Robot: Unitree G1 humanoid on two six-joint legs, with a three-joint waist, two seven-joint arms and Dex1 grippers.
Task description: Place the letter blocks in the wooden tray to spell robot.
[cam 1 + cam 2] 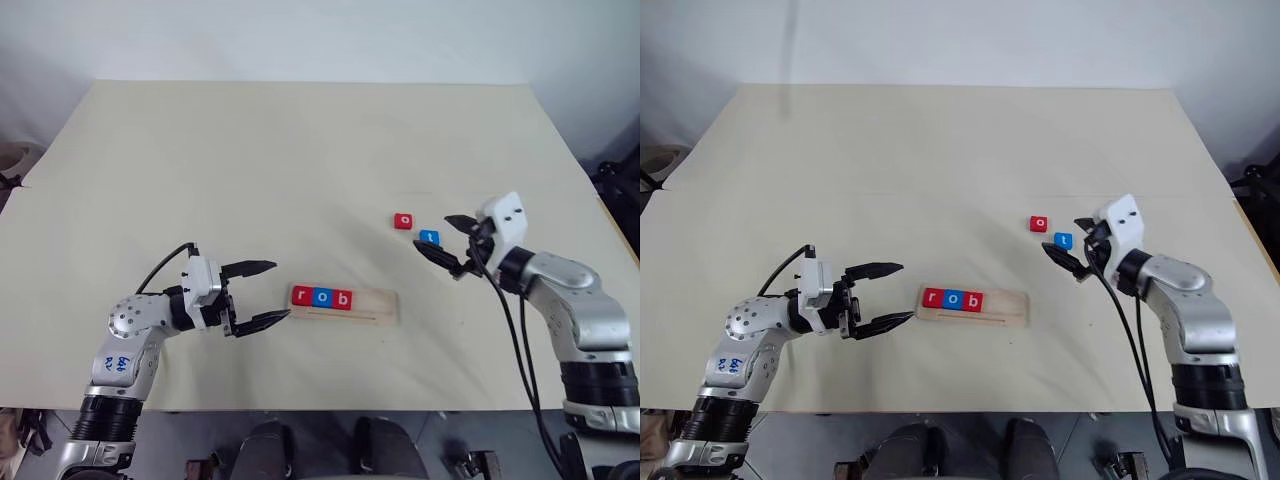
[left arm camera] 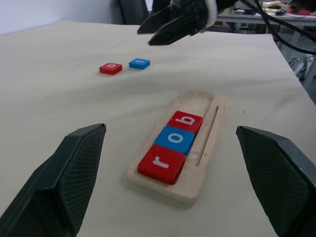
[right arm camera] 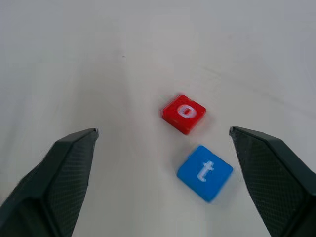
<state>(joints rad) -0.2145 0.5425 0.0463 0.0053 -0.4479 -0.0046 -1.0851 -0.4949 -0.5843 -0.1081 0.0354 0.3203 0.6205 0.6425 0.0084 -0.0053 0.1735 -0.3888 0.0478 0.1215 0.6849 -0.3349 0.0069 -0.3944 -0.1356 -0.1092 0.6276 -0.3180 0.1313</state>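
The wooden tray (image 1: 385, 308) lies near the table's front edge with three letter blocks in its left part: a red r (image 1: 302, 296), a blue o (image 1: 321, 297) and a red b (image 1: 342, 299). Two loose blocks rest on the table to its right and farther back: a red o (image 1: 402, 220) and a blue t (image 1: 429, 237). My right gripper (image 1: 448, 241) hovers open just right of the blue t, both loose blocks lying ahead between its fingers (image 3: 59, 173). My left gripper (image 1: 266, 291) stands open at the tray's left end, holding nothing.
The cream table (image 1: 250, 160) stretches bare toward the back and left. Its front edge runs just below the tray. Black cables (image 1: 520, 340) trail from my right arm. Clutter sits off the table's right edge (image 1: 620, 185).
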